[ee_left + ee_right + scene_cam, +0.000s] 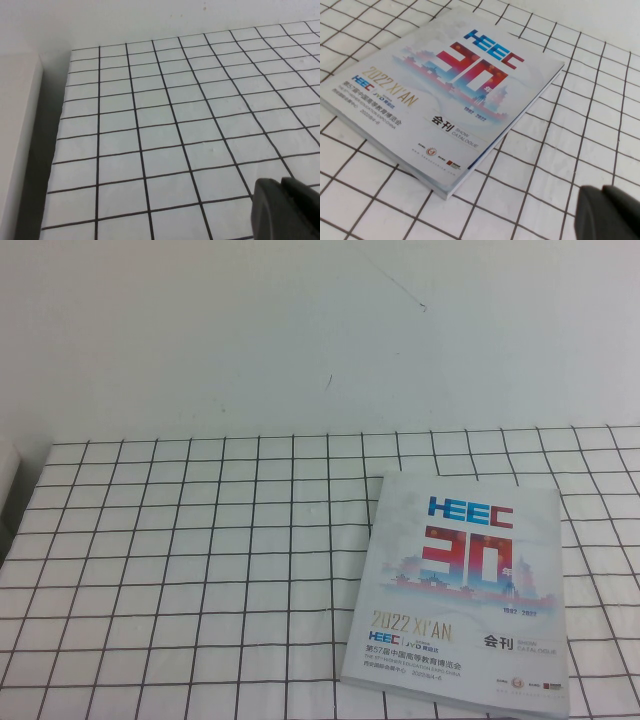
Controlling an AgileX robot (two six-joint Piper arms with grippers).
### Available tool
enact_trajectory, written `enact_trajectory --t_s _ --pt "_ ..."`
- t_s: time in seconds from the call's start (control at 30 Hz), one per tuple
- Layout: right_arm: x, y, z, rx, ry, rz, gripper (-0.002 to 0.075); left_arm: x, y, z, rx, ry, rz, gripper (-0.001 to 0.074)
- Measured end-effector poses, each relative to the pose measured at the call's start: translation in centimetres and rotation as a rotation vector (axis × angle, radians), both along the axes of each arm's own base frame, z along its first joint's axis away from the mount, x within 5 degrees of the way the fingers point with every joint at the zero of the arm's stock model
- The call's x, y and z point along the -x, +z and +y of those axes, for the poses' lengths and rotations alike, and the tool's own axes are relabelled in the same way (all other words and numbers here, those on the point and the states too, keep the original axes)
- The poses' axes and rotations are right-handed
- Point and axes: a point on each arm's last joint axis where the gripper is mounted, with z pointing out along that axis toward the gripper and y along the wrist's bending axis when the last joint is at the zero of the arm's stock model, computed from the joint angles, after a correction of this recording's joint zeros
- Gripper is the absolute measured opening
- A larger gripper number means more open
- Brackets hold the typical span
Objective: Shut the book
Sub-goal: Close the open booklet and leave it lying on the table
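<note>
Right wrist view: only a dark edge of the right end effector (pixel 611 211) is seen, near the HEEC show catalogue (pixel 440 95); its state cannot be told.
Left wrist view: the left end effector (pixel 287 207) is seen over bare gridded table (pixel 165 115); state likewise undetermined.
Catalogue: laid flat, cover up, at the table's near right.
Progress: judged already closed; nothing appears left.

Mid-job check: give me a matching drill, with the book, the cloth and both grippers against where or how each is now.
1 book
2 left gripper
3 right gripper
4 cloth

A over bare squares, no book in its view
B white with a black grid
C closed, cover up, on the robot's right
D close beside the book

Pairs: 1-C, 2-A, 3-D, 4-B
</note>
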Motion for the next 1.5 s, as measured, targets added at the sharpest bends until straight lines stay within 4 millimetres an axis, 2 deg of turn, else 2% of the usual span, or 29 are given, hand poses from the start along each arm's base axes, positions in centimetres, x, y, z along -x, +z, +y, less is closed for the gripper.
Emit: enact_trajectory --t_s 0.97,1.07,1.27,1.4,1.5 --pt "0.0 -0.1 0.0 -0.007 0.0 -0.001 -0.0003 0.0 0.0 -0.1 0.05 0.001 0.007 -0.0004" --pt "-0.1 -0.8 -0.2 0.008 -0.019 -0.036 -0.0003 0.0 0.0 -0.1 0.05 0.001 0.009 -0.0004" --pt "-0.6 -2.5 -1.6 0.146 -0.125 -0.262 -0.0003 0.0 0.0 -0.1 0.06 0.003 0.011 -0.0004" --pt "-0.6 -4.0 -1.9 0.079 -0.196 -0.405 -0.0003 0.0 0.0 -0.1 0.062 0.004 0.011 -0.0004" --pt "-0.4 -5.8 -2.0 0.019 -0.221 -0.402 -0.0003 0.0 0.0 -0.1 0.062 0.004 0.011 -0.0004"
